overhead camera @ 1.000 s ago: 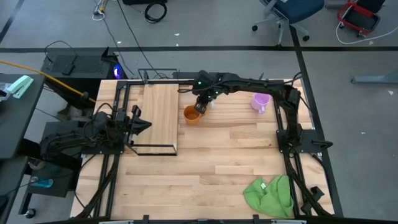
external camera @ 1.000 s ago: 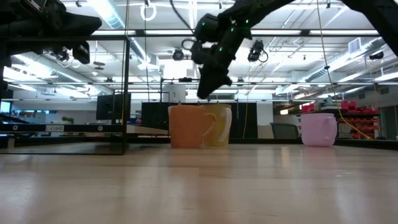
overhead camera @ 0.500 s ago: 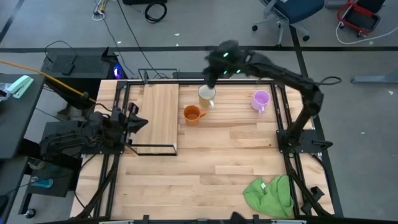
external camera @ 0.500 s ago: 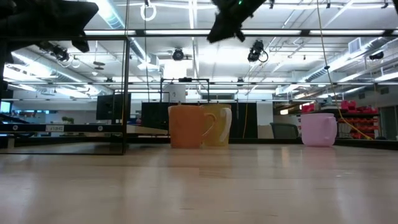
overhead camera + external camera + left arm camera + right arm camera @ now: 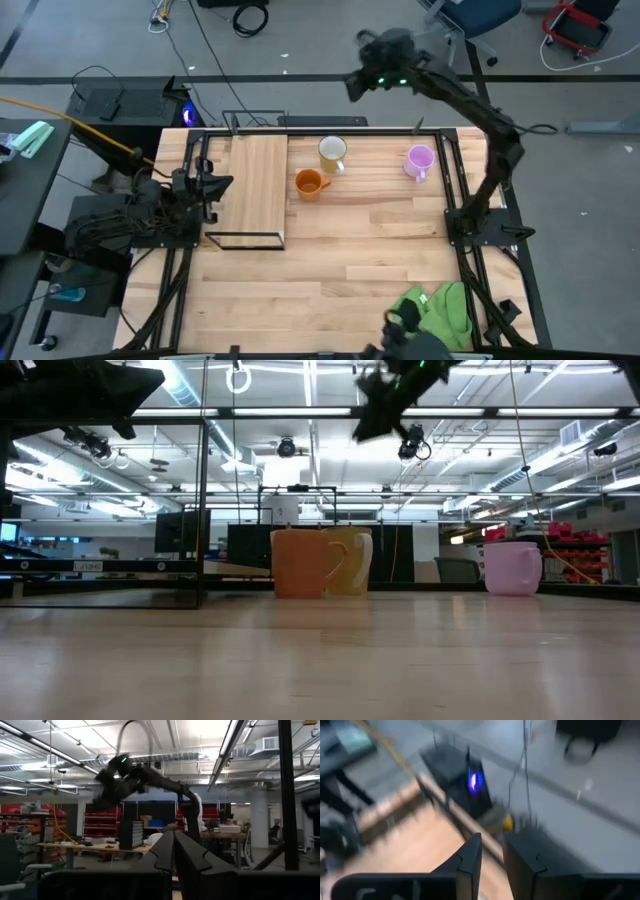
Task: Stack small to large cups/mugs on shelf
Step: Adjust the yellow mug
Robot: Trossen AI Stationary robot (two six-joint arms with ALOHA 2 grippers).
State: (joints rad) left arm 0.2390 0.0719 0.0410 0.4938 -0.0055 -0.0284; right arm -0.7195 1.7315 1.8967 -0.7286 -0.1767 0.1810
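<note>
Right gripper [image 5: 356, 84]: top centre of the high view, raised off the table past its far edge; fingers [image 5: 470, 862] slightly parted, holding nothing.
Left gripper [image 5: 222, 184]: left of frame, beside the shelf [image 5: 255, 188]; fingers [image 5: 167, 851] closed together, empty.
Cream mug [image 5: 332, 152]: upper centre, directly below the right gripper in frame, nearest to it.
Orange mug [image 5: 309, 183]: just lower left of the cream one, closest to the shelf.
Purple mug [image 5: 419, 160]: upper right, well apart.
Judgement: no mug is on the shelf yet; the right arm is nearer the cream and purple ones.

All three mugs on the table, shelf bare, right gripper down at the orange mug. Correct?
Not quite. The right gripper is raised beyond the table's far edge, clear of the orange mug, as the high view shows. The cream mug and purple mug sit on the table; the shelf is bare.
</note>
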